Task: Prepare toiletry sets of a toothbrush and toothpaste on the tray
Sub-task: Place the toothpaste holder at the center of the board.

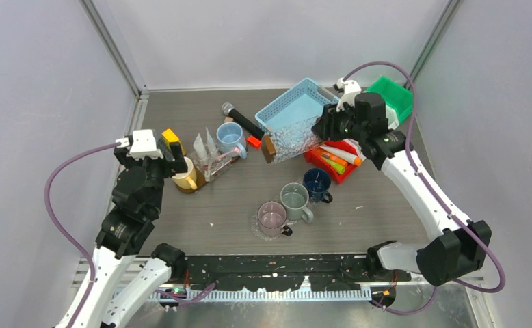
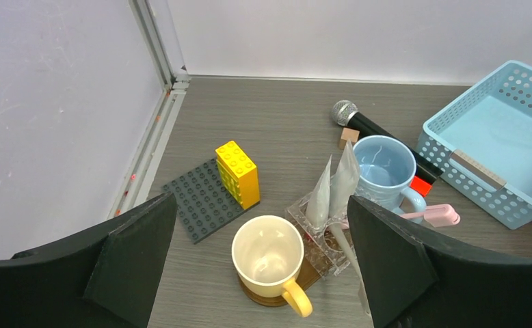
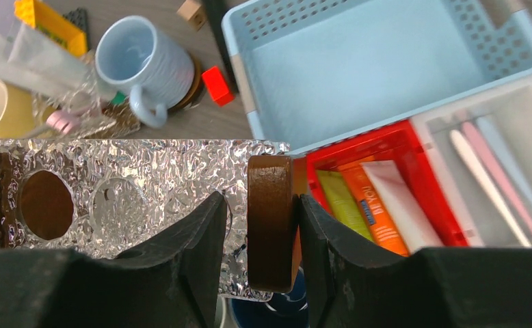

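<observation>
**Right arm holds the tray aloft; toothpaste and brushes wait in their boxes**

The right gripper (image 3: 260,201) pinches one brown wooden handle (image 3: 270,219) of the clear, crinkle-textured tray (image 3: 147,184), a finger (image 3: 205,239) pressed to each side of it. From above, the tray (image 1: 294,140) hangs off the table (image 1: 208,205), tilted, just in front of the blue basket (image 1: 294,106). Its other brown handle (image 1: 269,147) points toward the left arm.

The toothpaste tubes (image 3: 379,205), one green, one orange and one white, lie side by side in the red box (image 3: 331,154), right beside the held handle. The toothbrushes (image 3: 485,178), pale pink and white, lie in the white box (image 3: 523,102) next to it, at the right edge of the wrist view.

The left gripper (image 2: 260,200) is spread wide with nothing between its fingers, above the yellow mug (image 2: 269,258). Just beside that mug, two white tubes (image 2: 331,188) stand upright in a small clear holder (image 2: 318,236), with the light blue mug (image 2: 385,164) touching the holder's far side. The black microphone (image 2: 359,121) lies behind the mug, near the basket
</observation>
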